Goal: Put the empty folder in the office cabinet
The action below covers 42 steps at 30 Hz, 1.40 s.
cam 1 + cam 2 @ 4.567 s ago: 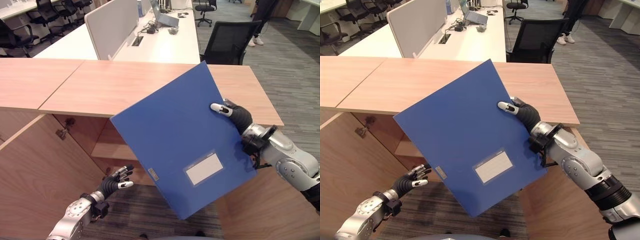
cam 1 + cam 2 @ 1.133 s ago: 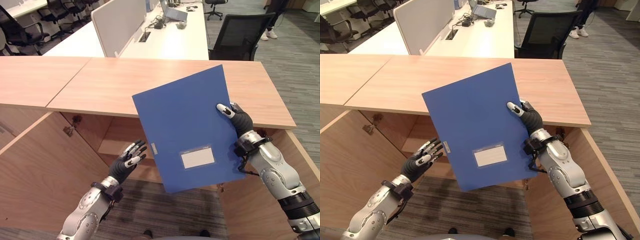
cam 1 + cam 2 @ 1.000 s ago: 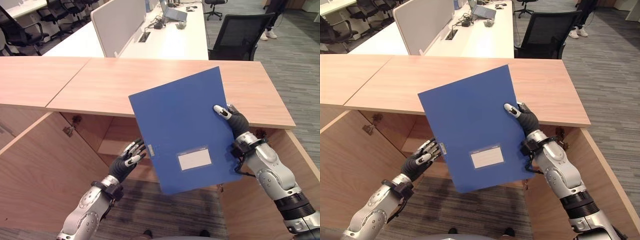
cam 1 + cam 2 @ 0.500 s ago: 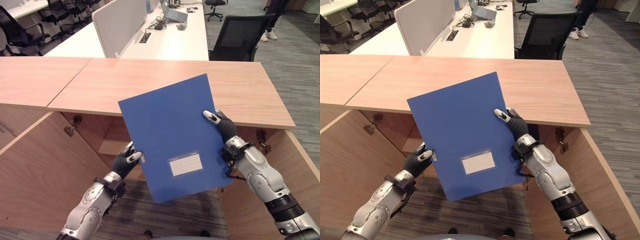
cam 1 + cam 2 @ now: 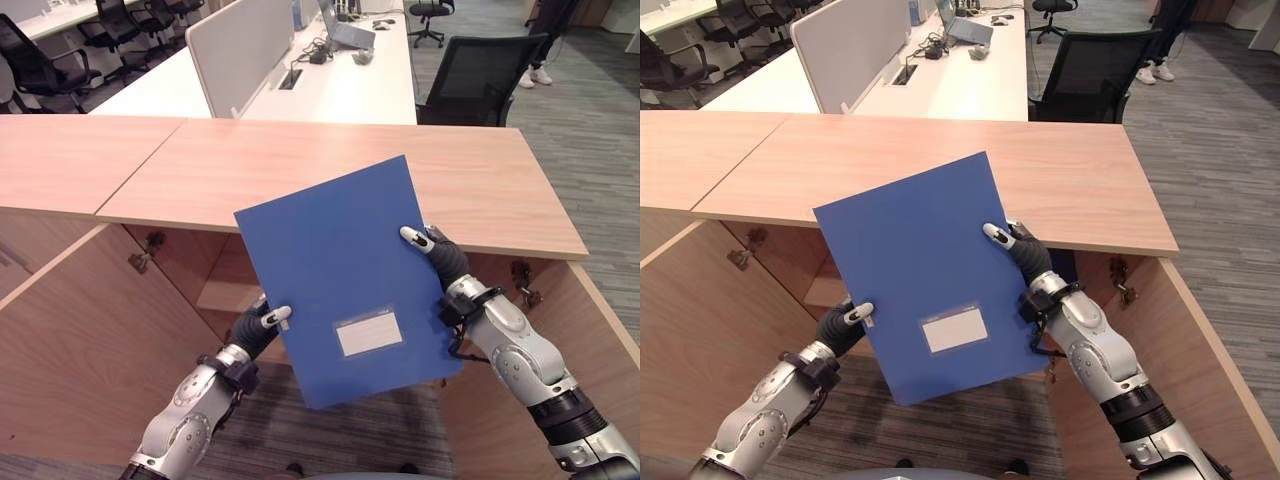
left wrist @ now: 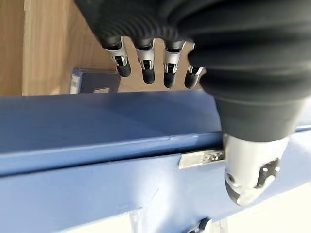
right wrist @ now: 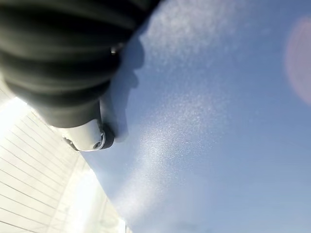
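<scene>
Folder (image 5: pixel 345 280) and cabinet have not met yet: I hold the blue folder up in the middle of the frame, in front of the open office cabinet (image 5: pixel 330 175), whose doors stand swung out at lower left and lower right. The inner shelf (image 5: pixel 225 292), peeking out left of the folder's edge, carries nothing of mine so far, so I judge the carrying done and the lowering, sliding in and letting go all left. My right hand (image 5: pixel 440 255) clamps the folder's right edge at centre right, thumb laid on the front cover and the fingers hidden behind it. My left hand (image 5: pixel 255 328) is open around the lower left edge, not yet gripping it, thumb on the front by the spine, and the left wrist view shows its fingers (image 6: pixel 146 63) straight and spread, off the folder.
</scene>
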Available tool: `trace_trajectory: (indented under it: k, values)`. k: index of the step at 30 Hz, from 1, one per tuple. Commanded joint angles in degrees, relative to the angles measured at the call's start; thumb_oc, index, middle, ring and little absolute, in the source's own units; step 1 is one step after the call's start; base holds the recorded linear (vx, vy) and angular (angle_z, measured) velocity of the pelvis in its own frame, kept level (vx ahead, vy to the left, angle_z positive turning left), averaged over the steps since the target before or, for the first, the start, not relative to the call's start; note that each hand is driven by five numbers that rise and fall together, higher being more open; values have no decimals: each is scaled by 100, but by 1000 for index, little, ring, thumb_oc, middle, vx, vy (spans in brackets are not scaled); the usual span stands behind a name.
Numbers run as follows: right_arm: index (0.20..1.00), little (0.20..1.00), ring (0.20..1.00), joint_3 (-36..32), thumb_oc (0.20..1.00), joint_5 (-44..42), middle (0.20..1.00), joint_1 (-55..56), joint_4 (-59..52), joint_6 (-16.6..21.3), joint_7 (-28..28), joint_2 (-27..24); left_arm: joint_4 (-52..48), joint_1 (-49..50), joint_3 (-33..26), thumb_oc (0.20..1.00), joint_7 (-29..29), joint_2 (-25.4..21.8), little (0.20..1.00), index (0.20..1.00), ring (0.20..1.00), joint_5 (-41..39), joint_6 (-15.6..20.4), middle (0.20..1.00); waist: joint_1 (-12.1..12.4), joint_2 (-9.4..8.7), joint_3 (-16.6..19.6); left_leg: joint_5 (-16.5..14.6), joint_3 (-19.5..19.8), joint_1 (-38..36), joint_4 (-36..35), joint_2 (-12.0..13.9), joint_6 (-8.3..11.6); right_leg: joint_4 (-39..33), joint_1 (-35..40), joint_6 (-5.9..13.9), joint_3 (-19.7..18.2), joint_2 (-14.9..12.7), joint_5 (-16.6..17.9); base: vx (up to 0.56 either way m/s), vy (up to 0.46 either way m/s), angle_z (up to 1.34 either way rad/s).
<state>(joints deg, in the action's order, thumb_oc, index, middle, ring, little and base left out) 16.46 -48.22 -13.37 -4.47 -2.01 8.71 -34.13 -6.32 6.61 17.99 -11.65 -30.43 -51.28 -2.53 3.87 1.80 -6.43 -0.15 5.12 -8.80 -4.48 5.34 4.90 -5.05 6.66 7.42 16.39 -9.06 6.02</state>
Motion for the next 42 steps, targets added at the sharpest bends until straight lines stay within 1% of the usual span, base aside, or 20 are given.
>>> trace_trajectory:
  k: [1,5,6,9,13,15,18,22,23,24,28,29,30,32,33,36,37,42]
  values:
    - [200,200,200,409,200,-143,200,-437,-401,204,472,109,-355,-400,245,1000,-409,-394,1000,1000,1000,-43,14,1000,49,-318,158,26,38,292,-52,-264,-163,530,116,37,-305,137,-746,0,0,0]
    - [200,200,200,653,200,-236,200,-511,-392,95,728,-122,-472,-384,287,1000,-672,-810,1000,1000,1000,-207,-79,1000,68,-320,147,41,42,302,-52,-262,-154,534,99,52,-290,134,-736,0,0,0]
    - [200,200,200,654,200,-236,200,-512,-391,95,729,-121,-475,-382,284,1000,-672,-812,1000,1000,1000,-209,-80,1000,66,-321,147,41,42,303,-52,-262,-154,535,98,53,-290,134,-736,0,0,0]
    - [200,200,200,858,200,-262,200,-593,-411,38,912,-357,-643,-399,333,1000,-893,-1189,1000,1000,1000,-351,-145,1000,81,-321,141,53,46,316,-52,-266,-147,531,87,65,-279,129,-723,0,0,0]
    - [200,200,200,972,200,-300,200,-662,-389,69,1057,-551,-824,-426,319,1000,-1180,-1630,1000,1000,1000,-581,-177,1000,86,-326,145,53,40,321,-52,-267,-138,531,90,79,-269,129,-718,0,0,0]
    - [200,200,200,964,200,-321,200,-654,-353,70,1081,-528,-893,-421,317,1000,-1264,-1732,1000,1000,1000,-646,-180,1000,94,-324,147,58,46,321,-52,-268,-142,534,92,78,-268,132,-719,0,0,0]
    - [200,200,200,953,200,-311,200,-642,-286,74,1083,-482,-931,-393,299,1000,-1324,-1761,1000,1000,1000,-691,-189,1000,96,-316,147,56,52,314,-52,-266,-146,532,97,81,-261,128,-716,0,0,0]
    - [200,200,200,806,200,-220,200,-524,-229,119,1049,-313,-927,-285,187,1000,-1249,-1653,1000,1000,1000,-709,-119,1000,102,-318,161,51,60,310,-52,-276,-158,531,99,85,-256,125,-714,0,0,0]
    - [200,200,200,768,200,-210,200,-495,-230,133,1032,-260,-902,-278,172,947,-1212,-1604,947,947,947,-689,-108,947,104,-322,164,50,60,313,-52,-276,-160,533,101,83,-256,124,-717,0,0,0]
    - [200,200,200,700,200,-185,200,-440,-227,156,991,-161,-878,-279,144,1000,-1159,-1480,1000,1000,1000,-679,-71,1000,104,-326,168,48,64,313,-52,-278,-163,531,111,79,-256,124,-722,0,0,0]
    - [200,200,200,621,200,-152,200,-367,-230,159,961,-67,-855,-254,81,1000,-1101,-1322,1000,1000,1000,-675,-52,1000,106,-330,170,46,63,313,-52,-279,-165,527,113,76,-249,123,-724,0,0,0]
    - [200,200,200,573,200,-124,200,-326,-239,161,943,-27,-833,-245,26,1000,-1055,-1236,1000,1000,1000,-670,-33,1000,107,-332,171,42,66,313,-52,-279,-167,527,116,74,-249,120,-727,0,0,0]
    - [200,200,200,455,200,-86,200,-232,-249,184,905,83,-812,-203,-69,1000,-977,-1038,1000,1000,1000,-690,-9,1000,103,-332,172,36,66,312,-52,-278,-172,526,118,71,-245,116,-732,0,0,0]
    - [200,200,200,337,200,-75,200,-117,-246,191,863,220,-786,-167,-138,1000,-892,-835,1000,1000,1000,-701,14,1000,102,-336,175,31,71,312,-52,-279,-179,522,118,69,-245,113,-730,0,0,0]
    - [200,200,200,336,200,-74,200,-113,-250,189,862,220,-785,-167,-135,1000,-891,-834,1000,1000,1000,-700,14,1000,103,-336,176,30,71,311,-52,-279,-179,522,119,69,-245,113,-730,0,0,0]
    - [200,200,200,153,200,-46,200,56,-227,227,764,416,-753,-114,-237,1000,-768,-557,1000,1000,1000,-725,38,1000,97,-335,176,20,70,303,-52,-287,-191,520,127,64,-253,112,-738,0,0,0]
    - [200,200,200,59,200,-56,200,157,-232,255,705,550,-720,-86,-262,1000,-693,-400,1000,1000,1000,-739,36,1000,90,-334,179,11,72,297,-52,-294,-197,518,133,58,-259,110,-741,0,0,0]
    - [200,200,200,-53,200,-47,200,265,-256,273,658,704,-701,-38,-311,1000,-627,-238,1000,1000,1000,-723,30,1000,74,-332,190,3,77,288,-52,-295,-205,519,141,52,-278,107,-749,0,0,0]
